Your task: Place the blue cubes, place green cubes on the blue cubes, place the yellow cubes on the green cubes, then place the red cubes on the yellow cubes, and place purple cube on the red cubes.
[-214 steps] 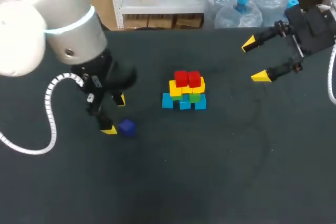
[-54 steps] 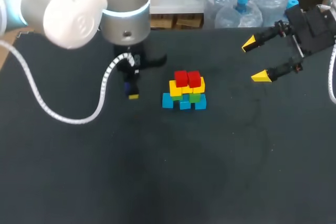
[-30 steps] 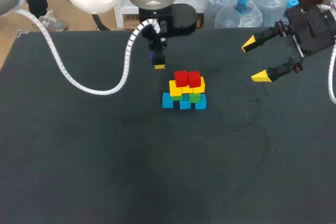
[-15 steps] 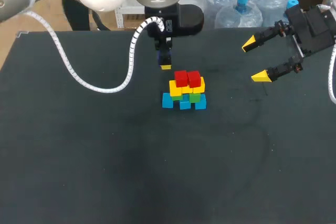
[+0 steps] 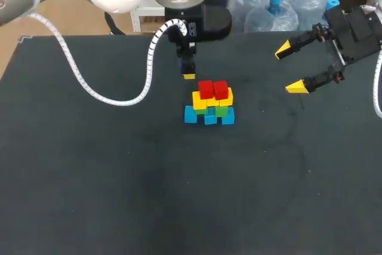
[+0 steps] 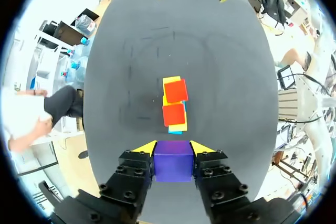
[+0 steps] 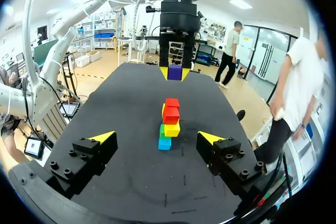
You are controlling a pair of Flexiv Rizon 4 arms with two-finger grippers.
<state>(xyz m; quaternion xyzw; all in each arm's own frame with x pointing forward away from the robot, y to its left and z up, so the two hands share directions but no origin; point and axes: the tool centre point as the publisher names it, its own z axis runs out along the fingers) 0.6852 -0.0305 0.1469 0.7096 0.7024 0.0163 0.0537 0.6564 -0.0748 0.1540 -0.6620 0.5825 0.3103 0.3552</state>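
Dark matte table [image 5: 89, 177] bears one cube stack [image 5: 210, 104].

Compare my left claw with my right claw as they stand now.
1. The left claw is shut on the purple cube; the right claw is open and holds nothing.
2. The left claw hangs close to the cube stack, pointing down at the table; the right claw sits well off to the stack's side, fingers spread wide.
Both have two black fingers with yellow tips, and neither touches the stack.
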